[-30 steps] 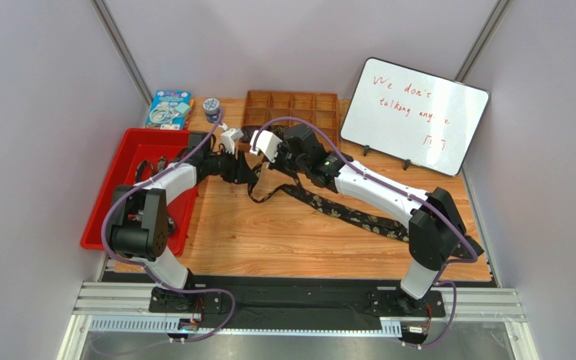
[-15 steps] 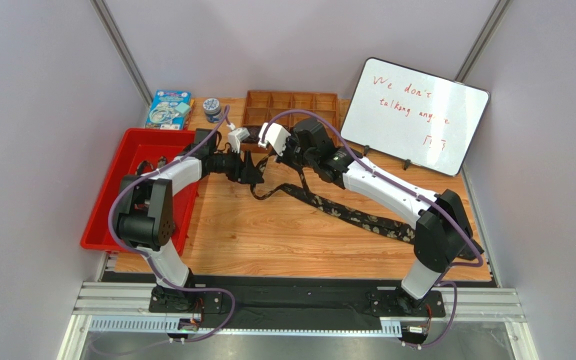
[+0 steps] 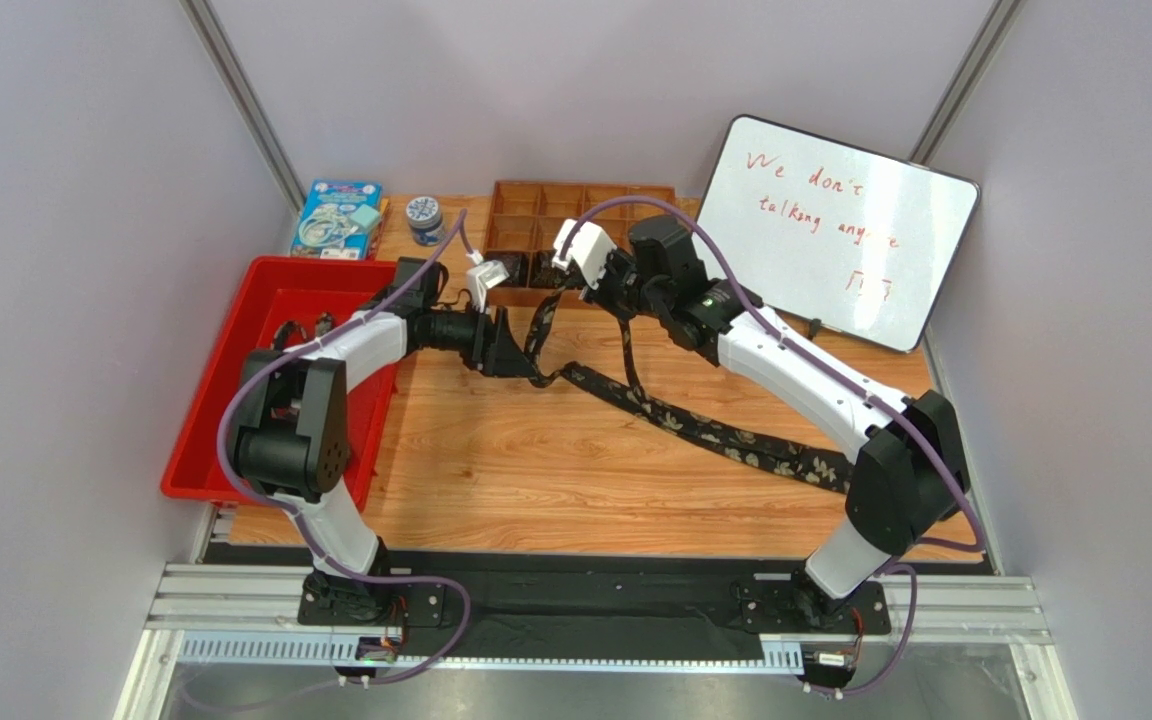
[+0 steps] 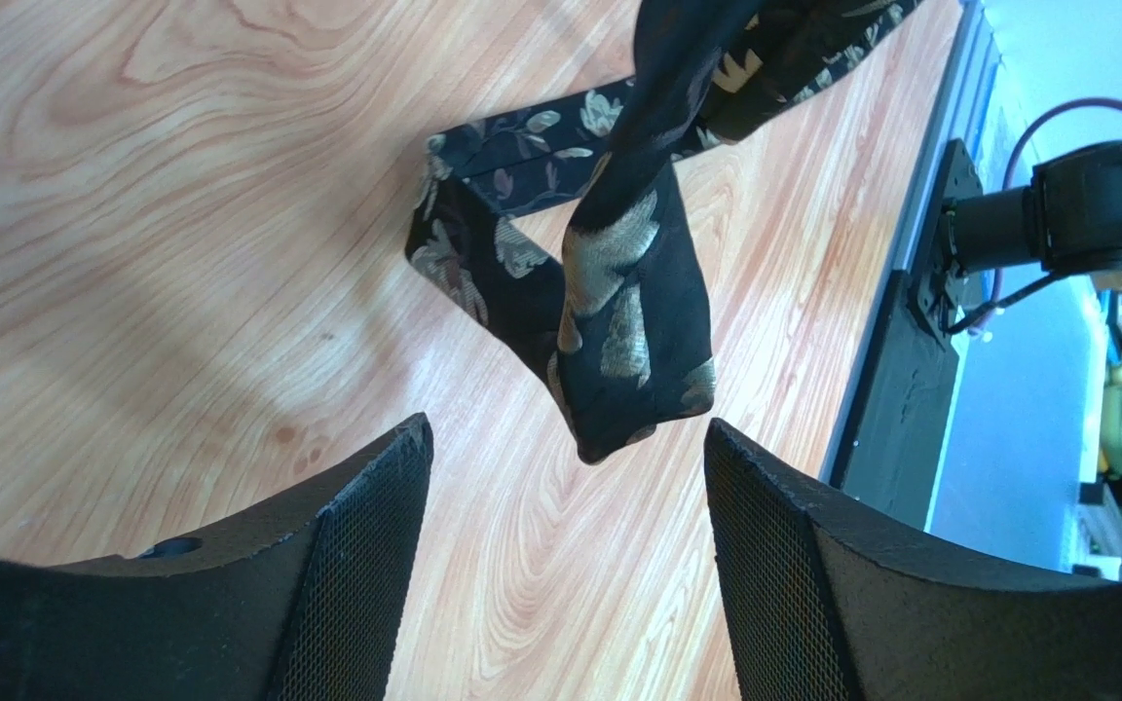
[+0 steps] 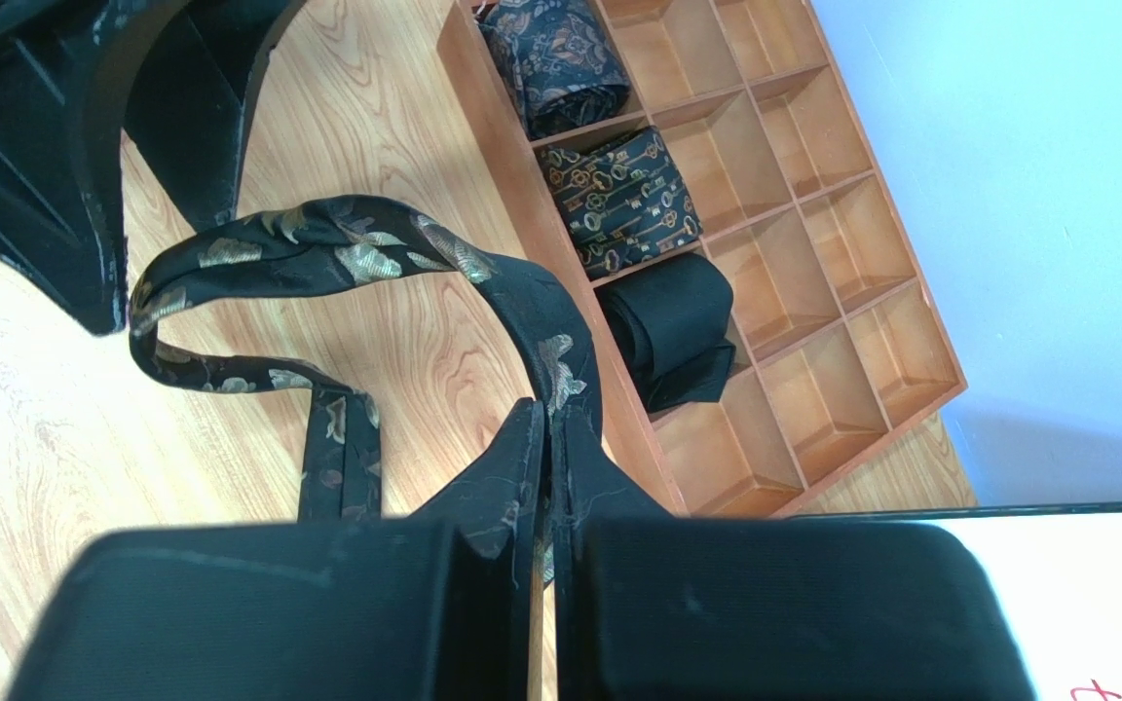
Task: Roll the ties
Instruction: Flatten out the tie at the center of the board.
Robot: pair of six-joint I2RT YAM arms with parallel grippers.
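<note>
A long dark tie with pale floral speckles point(image 3: 687, 425) lies diagonally on the wooden table, its wide end at the right front. My right gripper point(image 3: 621, 300) is shut on its narrow part point(image 5: 545, 373) and holds it up, so the tie arcs in a loop point(image 5: 333, 241) down to the wood. A bend in the narrow part hangs just beyond my left gripper point(image 4: 567, 438). That gripper is open with nothing between its fingers point(image 4: 362, 541). In the top view the left gripper point(image 3: 525, 357) is just left of the loop.
A wooden compartment box point(image 3: 582, 210) at the back holds three rolled ties point(image 5: 618, 183). A red bin point(image 3: 229, 420) stands at the left, a whiteboard point(image 3: 830, 225) at the back right. A blue booklet point(image 3: 337, 218) and a small jar point(image 3: 423, 219) sit at the back left.
My right gripper has carried the tie's narrow part up and back to the right, toward the box. My left gripper has opened, let go of the tie and shifted slightly right.
</note>
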